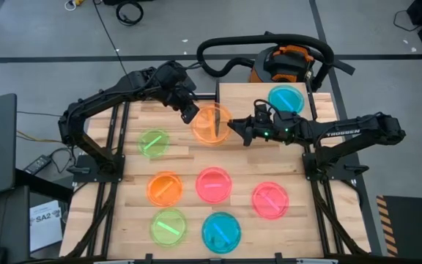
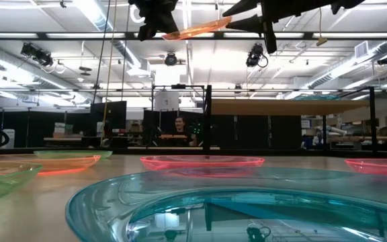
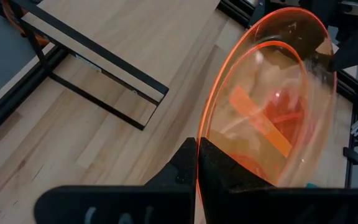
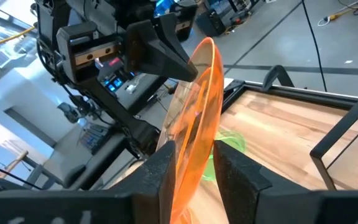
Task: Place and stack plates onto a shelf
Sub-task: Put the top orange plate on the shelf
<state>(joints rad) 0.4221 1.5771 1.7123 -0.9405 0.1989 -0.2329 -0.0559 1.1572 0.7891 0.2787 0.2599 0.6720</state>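
Holding an orange plate (image 1: 211,123) aloft between two arms, I have my pincers at opposite rims above the worktop's (image 1: 123,220) far half: the left pincer (image 1: 190,111) clamped on the rim toward the far-left side, the right pincer (image 1: 239,129) with its fingers either side of the rim, not yet closed, toward the right. From table height the plate hangs well clear of the wood, roughly flat with a slight tilt. The shelf (image 1: 299,94) lies toward the far-right corner, beyond the right pincer, already carrying one teal plate (image 1: 286,98); the right arm is plainly nearer to it, so I judge the hand-over must end with the left pincer letting go before the plate can travel that way. The free half of the shelf, beside the teal plate, is what the move turns on.

Waiting on the worktop: a green plate (image 1: 153,142) near the left edge, and along the near side an orange (image 1: 165,188), two pink (image 1: 213,184), a green and a teal one. Readable writing: "TROSSEN" on the right forearm, and "SA2" on a paper sheet (image 1: 46,220) off the left edge.
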